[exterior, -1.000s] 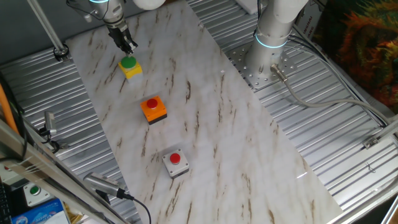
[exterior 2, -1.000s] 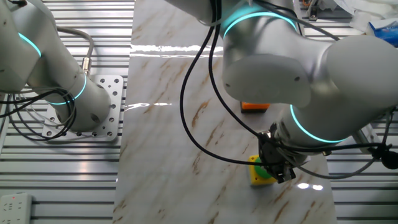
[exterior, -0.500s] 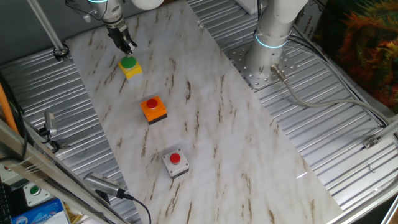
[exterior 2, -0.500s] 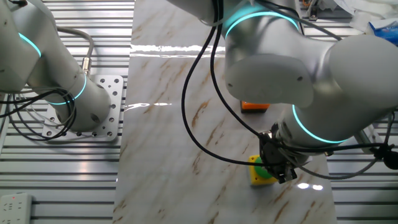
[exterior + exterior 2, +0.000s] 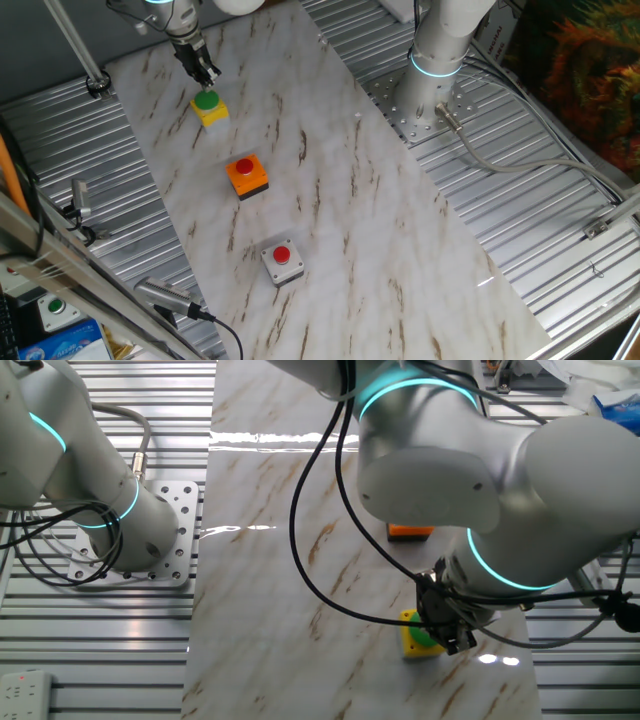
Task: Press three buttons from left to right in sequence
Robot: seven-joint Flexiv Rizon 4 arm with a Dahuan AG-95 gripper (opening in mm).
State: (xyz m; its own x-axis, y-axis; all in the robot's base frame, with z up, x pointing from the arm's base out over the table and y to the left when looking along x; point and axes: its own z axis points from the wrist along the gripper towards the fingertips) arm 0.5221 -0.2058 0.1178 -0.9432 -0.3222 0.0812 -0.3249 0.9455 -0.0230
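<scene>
One fixed view shows green-topped yellow button box.

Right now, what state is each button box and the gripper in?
Yellow box: upright on the marble table, its green button showing.
Orange box: upright, apart from the gripper, nothing touching its red button.
Grey box: upright, red button free.
Gripper: just above the yellow box; contact and finger gap unclear.

Grey-white arm, glowing cyan joint rings, black cables, dark fingers.
</scene>
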